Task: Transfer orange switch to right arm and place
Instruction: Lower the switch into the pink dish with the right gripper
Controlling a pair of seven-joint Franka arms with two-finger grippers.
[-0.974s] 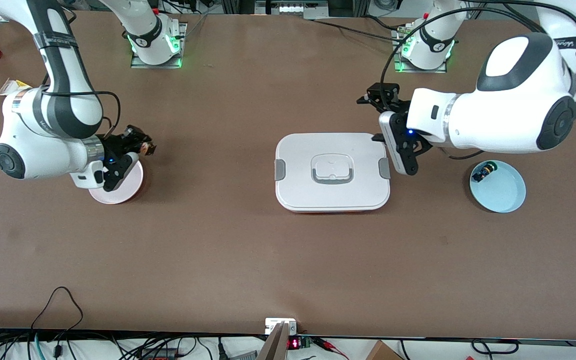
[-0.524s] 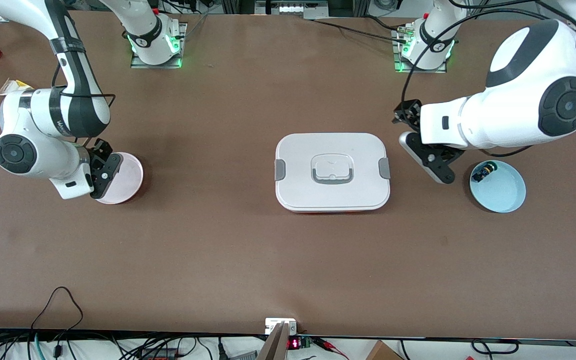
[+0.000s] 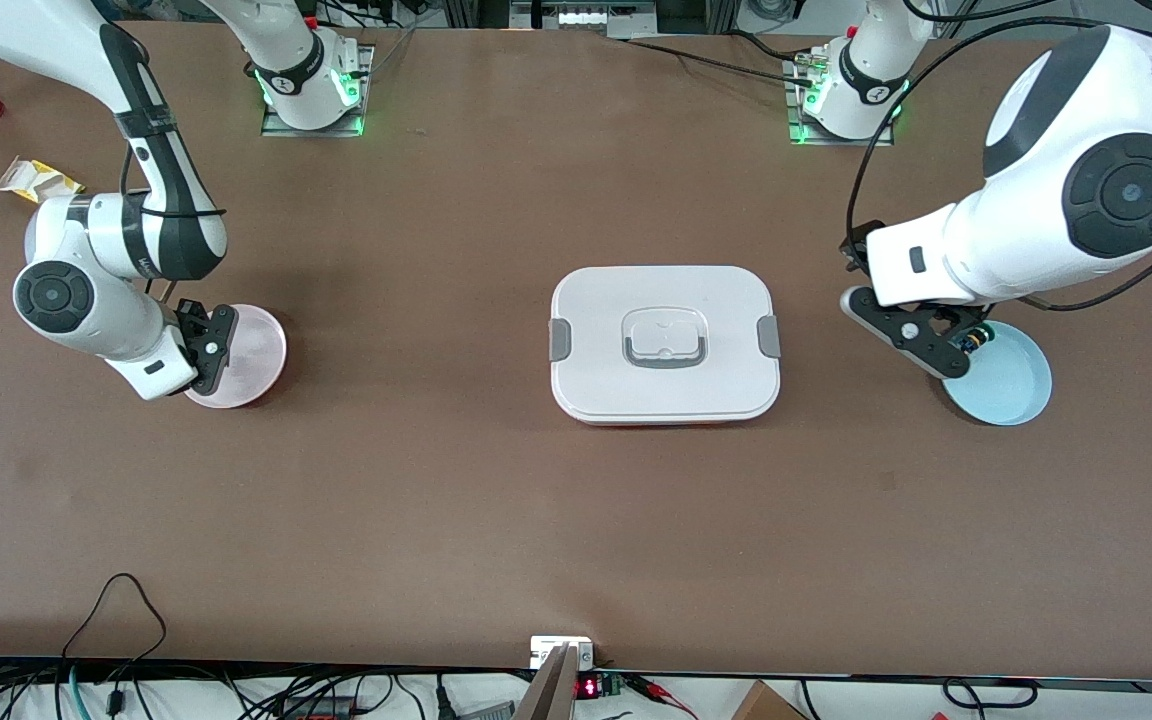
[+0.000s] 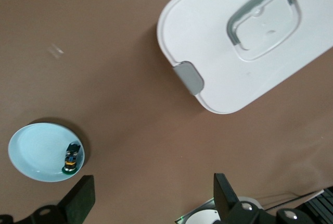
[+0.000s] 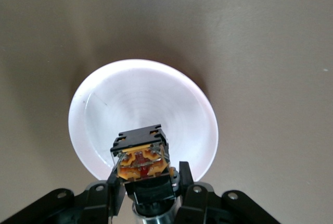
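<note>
- The right gripper point(image 5: 148, 185) is clamped on the switch point(image 5: 141, 156) above the pink plate point(image 5: 104, 114).
- The switch's long axis runs out along the fingers, black rear block pointing away from the gripper toward the plate.
- The left gripper point(image 4: 151, 198), fingers spread and holding nothing, hangs over the blue plate's point(image 3: 1011, 385) edge, where a second button point(image 4: 72, 157) lies.

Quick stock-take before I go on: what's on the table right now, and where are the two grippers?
orange switch: one, orange and black, held over the pink plate.
pink plate: one, pink, toward the right arm's end.
blue plate: one, light blue, toward the left arm's end.
green-capped button: one, black, in the blue plate.
lidded box: one, white with grey clips, mid-table.
yellow wrapper: one, near the right arm's end.
right gripper: shut on the orange switch.
left gripper: open, over the blue plate's edge.
</note>
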